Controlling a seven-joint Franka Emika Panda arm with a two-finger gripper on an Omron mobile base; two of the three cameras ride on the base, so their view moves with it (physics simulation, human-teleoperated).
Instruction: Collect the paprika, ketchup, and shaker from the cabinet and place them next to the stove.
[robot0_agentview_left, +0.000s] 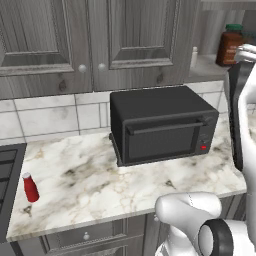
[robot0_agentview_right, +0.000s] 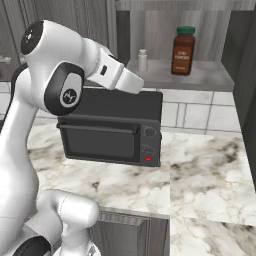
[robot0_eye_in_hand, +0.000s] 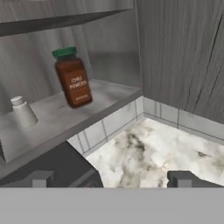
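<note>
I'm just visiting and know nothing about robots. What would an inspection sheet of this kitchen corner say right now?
Surface: marble counter, bare around the appliance.
Job's things: ketchup upright on the counter beside the stove; paprika and shaker upright and apart on the cabinet shelf.
Clutter: black toaster oven on the counter.
Grippers: gripper open, holding nothing, facing the shelf.
Cables: nothing seen.
Surroundings: tiled wall, closed cupboard doors with round knobs.

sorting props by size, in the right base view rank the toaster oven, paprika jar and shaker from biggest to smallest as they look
1. toaster oven, by far the largest, though it also stands nearer the camera.
2. paprika, on the cabinet shelf.
3. shaker, on the same shelf, clearly shorter and slimmer than the jar.
</note>
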